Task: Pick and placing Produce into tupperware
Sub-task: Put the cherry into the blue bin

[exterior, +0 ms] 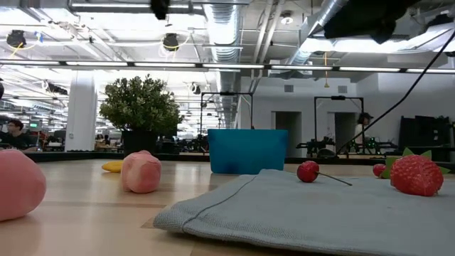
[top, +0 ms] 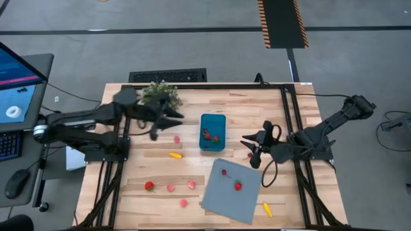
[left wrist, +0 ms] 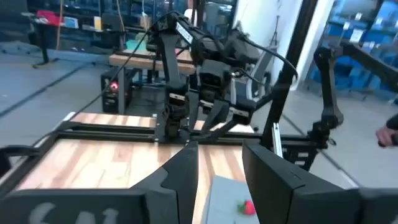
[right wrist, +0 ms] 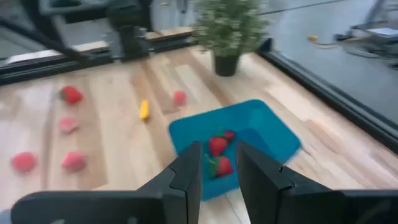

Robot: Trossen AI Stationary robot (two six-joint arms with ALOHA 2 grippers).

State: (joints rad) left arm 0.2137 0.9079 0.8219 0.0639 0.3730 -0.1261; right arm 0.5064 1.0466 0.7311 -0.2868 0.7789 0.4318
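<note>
The teal tupperware (top: pixel 212 122) stands mid-table with red produce (right wrist: pixel 217 146) lying inside it. Loose produce lies on the wood: a pink piece (top: pixel 176 138), a yellow one (top: pixel 174 154), a strawberry (top: pixel 149 186) and more pink ones (top: pixel 191 185). A cherry (top: pixel 224 172) and a strawberry (top: pixel 237 186) lie on the grey sheet (top: pixel 221 199). My left gripper (top: pixel 168 119) hangs in the air left of the tub, open and holding nothing (left wrist: pixel 221 168). My right gripper (top: pixel 252 149) hovers right of the tub, pointing at it, open and holding nothing (right wrist: pixel 217 163).
A potted green plant (top: pixel 160 95) stands at the far edge, just behind my left gripper. A yellow piece (top: pixel 267 208) lies off the sheet's near right corner. Black frame rails (top: pixel 290 122) run along the table's sides. A pink piece and a yellow one lie between the tub and the left rail.
</note>
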